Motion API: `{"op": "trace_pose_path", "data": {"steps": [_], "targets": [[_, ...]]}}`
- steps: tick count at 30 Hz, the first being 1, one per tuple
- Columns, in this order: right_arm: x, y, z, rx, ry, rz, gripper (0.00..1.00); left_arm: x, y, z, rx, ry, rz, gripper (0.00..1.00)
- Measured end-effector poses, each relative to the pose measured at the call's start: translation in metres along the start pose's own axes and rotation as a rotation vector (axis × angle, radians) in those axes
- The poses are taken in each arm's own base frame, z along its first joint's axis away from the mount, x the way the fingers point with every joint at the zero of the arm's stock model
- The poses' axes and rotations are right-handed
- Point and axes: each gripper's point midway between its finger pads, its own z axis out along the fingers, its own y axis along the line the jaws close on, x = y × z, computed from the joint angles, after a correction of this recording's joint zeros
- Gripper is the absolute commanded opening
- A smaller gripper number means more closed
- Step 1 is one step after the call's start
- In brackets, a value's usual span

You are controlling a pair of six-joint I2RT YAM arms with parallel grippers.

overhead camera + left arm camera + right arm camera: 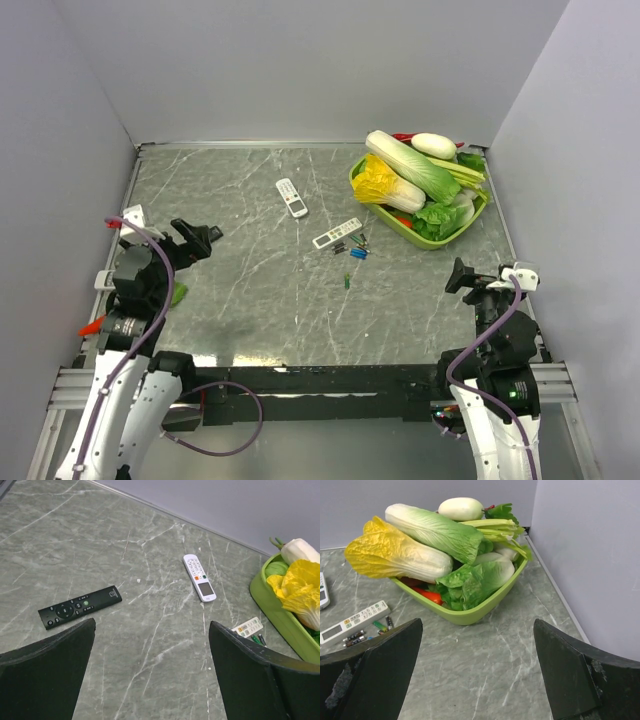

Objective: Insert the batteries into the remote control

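Marble table [250, 290]: green basket [470, 615] near batteries [357, 251] and remote [337, 233]; left fingers [45, 680], right fingers [370, 675] spread.

Your grey marble-pattern tabletop [250, 300] looks smooth, like polished stone or laminate, with a soft sheen. The lime-green tub [470, 615] up at 1 o'clock is shiny moulded plastic. The long black bar remote [80, 606] reads as matt plastic; the white remote with coloured buttons [199, 577] is glossier. The black fingers [375, 680] of the right gripper [476, 630] look matt, scuffed and grainy at the edges.
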Motion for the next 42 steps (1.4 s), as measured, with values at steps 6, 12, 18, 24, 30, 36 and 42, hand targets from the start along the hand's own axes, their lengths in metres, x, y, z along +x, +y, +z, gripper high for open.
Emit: {"op": "trace_pose_path", "data": {"steps": [6, 12, 18, 24, 30, 36, 42], "targets": [[0.003, 0.0, -0.001, 0.005, 0.011, 0.011, 1.0, 0.01, 0.011, 0.013, -0.062, 0.05, -0.011, 0.99], [0.004, 0.006, -0.001, -0.025, 0.017, 0.016, 1.0, 0.03, 0.041, 0.036, -0.233, 0.15, -0.052, 0.97], [0.007, 0.012, -0.002, -0.058, 0.03, 0.016, 1.0, 0.05, 0.103, 0.064, -0.55, 0.281, -0.119, 0.97], [0.011, 0.017, -0.003, -0.084, 0.044, 0.014, 1.0, 0.057, 0.188, 0.077, -0.878, 0.342, -0.229, 0.97], [0.011, 0.018, -0.003, -0.091, 0.045, 0.014, 1.0, 0.067, 0.243, 0.076, -1.086, 0.354, -0.326, 0.97], [0.011, 0.019, -0.004, -0.093, 0.045, 0.014, 1.0, 0.089, 0.28, 0.073, -1.2, 0.386, -0.403, 0.97], [0.011, 0.019, -0.004, -0.094, 0.045, 0.014, 1.0, 0.101, 0.289, 0.069, -1.246, 0.388, -0.454, 0.97]]}}
